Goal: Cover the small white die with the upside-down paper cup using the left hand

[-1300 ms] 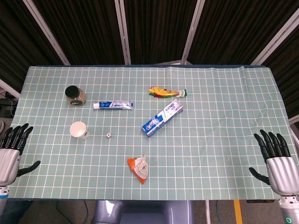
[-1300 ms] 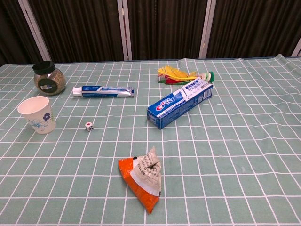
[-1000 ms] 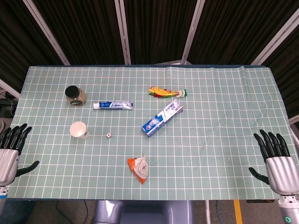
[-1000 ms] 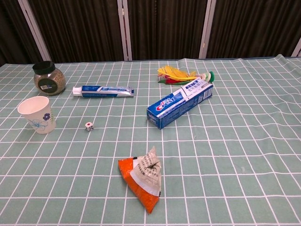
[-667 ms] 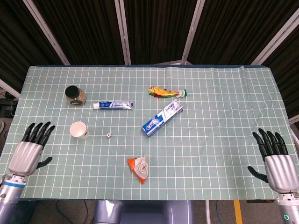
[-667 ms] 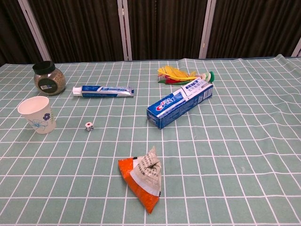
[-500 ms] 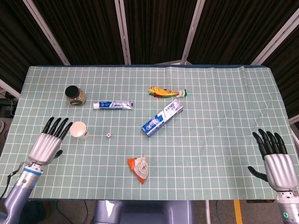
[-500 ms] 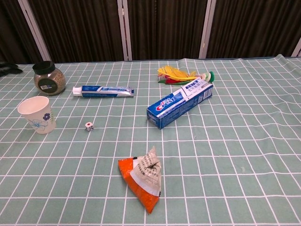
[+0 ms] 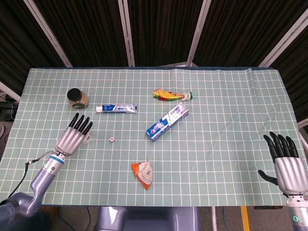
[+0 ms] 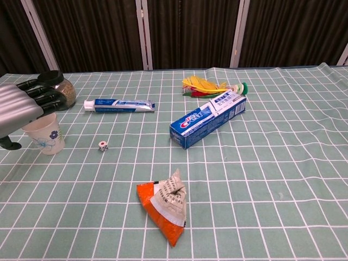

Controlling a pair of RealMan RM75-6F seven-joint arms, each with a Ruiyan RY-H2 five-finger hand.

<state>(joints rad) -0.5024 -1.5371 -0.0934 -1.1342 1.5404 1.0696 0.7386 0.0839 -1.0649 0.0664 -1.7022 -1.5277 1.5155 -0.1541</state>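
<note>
Approach phase: left hand (image 10: 22, 106), fingers spread and holding nothing, hovers over the mouth-up paper cup (image 10: 46, 136), which should be gripped by its wall, inverted, then lowered squarely over the small white die (image 10: 103, 145) just beside it.

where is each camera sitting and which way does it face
Head view: high above the near edge, looking steeply down on the table; left hand over the paper cup, right hand at lower right.
Chest view: low at the near edge, facing across the table toward the dark curtains; only the left hand shows.
Shared: left hand, cup, die.
</note>
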